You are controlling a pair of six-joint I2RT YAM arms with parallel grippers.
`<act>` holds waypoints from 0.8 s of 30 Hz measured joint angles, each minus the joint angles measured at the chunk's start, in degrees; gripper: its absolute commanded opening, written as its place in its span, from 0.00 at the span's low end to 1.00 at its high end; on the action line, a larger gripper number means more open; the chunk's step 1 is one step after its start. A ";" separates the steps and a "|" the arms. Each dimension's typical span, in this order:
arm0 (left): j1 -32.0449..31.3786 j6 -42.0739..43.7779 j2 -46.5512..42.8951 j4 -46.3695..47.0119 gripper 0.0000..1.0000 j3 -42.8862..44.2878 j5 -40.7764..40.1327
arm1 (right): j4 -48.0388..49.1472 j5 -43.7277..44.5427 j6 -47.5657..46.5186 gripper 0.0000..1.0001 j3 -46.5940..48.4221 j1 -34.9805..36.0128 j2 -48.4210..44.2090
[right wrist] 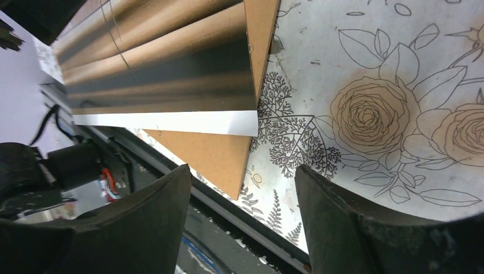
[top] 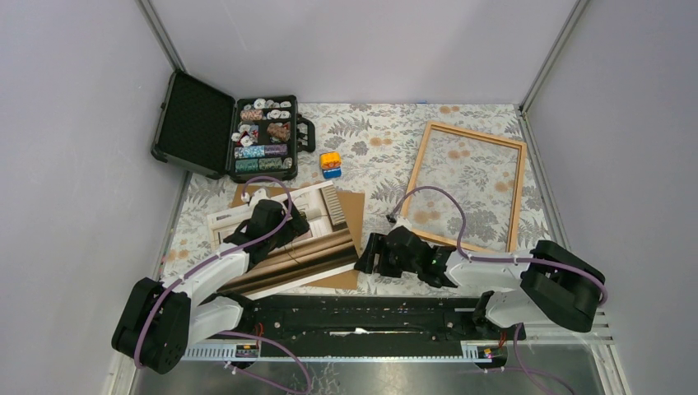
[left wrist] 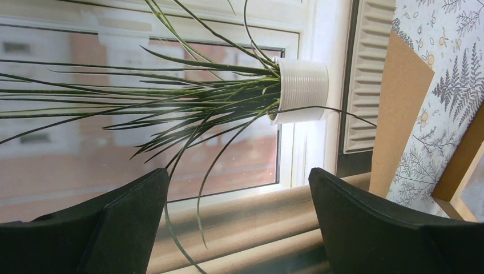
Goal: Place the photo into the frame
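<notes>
Left gripper hangs wide open over the photo, right gripper gapes empty beside the photo's corner, the frame lying apart from it.

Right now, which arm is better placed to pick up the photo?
Probably right: the right hand is open at the near corner of the photo, with the frame on its side. The left hand hovers over the photo's middle.

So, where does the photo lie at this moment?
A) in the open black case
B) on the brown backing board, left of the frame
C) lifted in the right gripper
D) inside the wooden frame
B: the photo lies flat on the brown backing board, and the frame lies apart to its right with only the flowered tablecloth showing inside it.
</notes>
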 measured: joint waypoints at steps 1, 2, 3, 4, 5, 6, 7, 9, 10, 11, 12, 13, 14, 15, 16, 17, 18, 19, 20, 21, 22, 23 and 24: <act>0.00 0.00 0.00 0.00 0.99 0.00 0.00 | 1.03 -1.60 1.05 0.68 -0.59 -1.46 0.07; 0.00 0.00 0.00 0.02 0.99 0.00 0.00 | 2.32 -3.26 2.08 0.68 -1.18 -2.29 0.33; 0.00 0.00 0.00 0.04 0.99 -0.02 0.02 | 3.82 -4.81 3.17 0.67 -1.75 -3.10 0.85; 0.00 0.00 0.00 0.07 0.99 -0.02 0.02 | 4.94 -5.90 3.98 0.63 -2.08 -3.63 1.49; 0.00 0.00 0.00 0.09 0.99 -0.02 0.04 | 6.43 -6.99 4.68 0.61 -2.47 -4.17 2.32; 0.00 0.00 0.00 0.11 0.99 -0.02 0.07 | 7.72 -8.00 5.20 0.59 -2.80 -4.66 3.19; 0.00 0.00 0.00 0.15 0.99 -0.02 0.11 | 9.25 -8.96 5.73 0.58 -3.17 -5.18 4.13; 0.00 0.00 0.00 0.15 0.99 -0.04 0.13 | 12.57 -10.75 6.88 0.57 -3.56 -6.34 6.16; 0.00 0.00 0.00 0.15 0.99 -0.04 0.13 | 13.99 -11.30 7.08 0.56 -3.56 -6.69 7.10; 0.00 0.00 0.00 0.15 0.99 -0.04 0.15 | 15.50 -11.98 7.23 0.54 -3.56 -7.04 8.09; 0.00 0.00 0.00 0.15 0.99 -0.04 0.15 | 16.81 -12.44 7.43 0.53 -3.52 -7.23 8.98; 0.00 0.00 0.00 0.17 0.99 -0.04 0.15 | 17.84 -12.79 7.54 0.50 -3.48 -7.39 9.75; 0.00 0.00 0.00 0.17 0.99 -0.04 0.15 | 18.80 -13.18 7.65 0.48 -3.45 -7.50 10.43; 0.00 0.00 0.00 0.17 0.99 -0.04 0.15 | 19.85 -13.64 7.74 0.45 -3.48 -7.67 11.21; 0.00 0.00 0.00 0.17 0.99 -0.04 0.15 | 20.83 -14.10 7.93 0.44 -3.48 -7.82 11.96; 0.00 0.00 0.00 0.17 0.99 -0.04 0.15 | 21.68 -14.51 8.04 0.43 -3.48 -7.96 12.59; 0.00 0.00 0.00 0.17 0.99 -0.04 0.15 | 22.12 -14.84 8.11 0.42 -3.48 -8.09 13.00; 0.00 0.00 0.00 0.17 0.99 -0.04 0.15 | 22.47 -15.10 8.13 0.42 -3.48 -8.15 13.29; 0.00 0.00 0.00 0.20 0.99 -0.07 0.15 | 22.71 -15.19 8.15 0.42 -3.48 -8.15 13.35; 0.00 0.00 0.00 0.22 0.99 -0.11 0.15 | 22.99 -15.23 8.15 0.42 -3.48 -8.17 13.35; 0.00 0.00 0.00 0.33 0.99 -0.17 0.15 | 23.06 -15.30 8.13 0.41 -3.48 -8.17 13.31; 0.00 0.00 0.00 0.48 0.99 -0.26 0.15 | 23.04 -15.34 8.13 0.41 -3.48 -8.20 13.31; 0.00 0.00 -0.04 0.55 0.99 -0.28 0.15 | 23.02 -15.37 8.13 0.41 -3.48 -8.22 13.25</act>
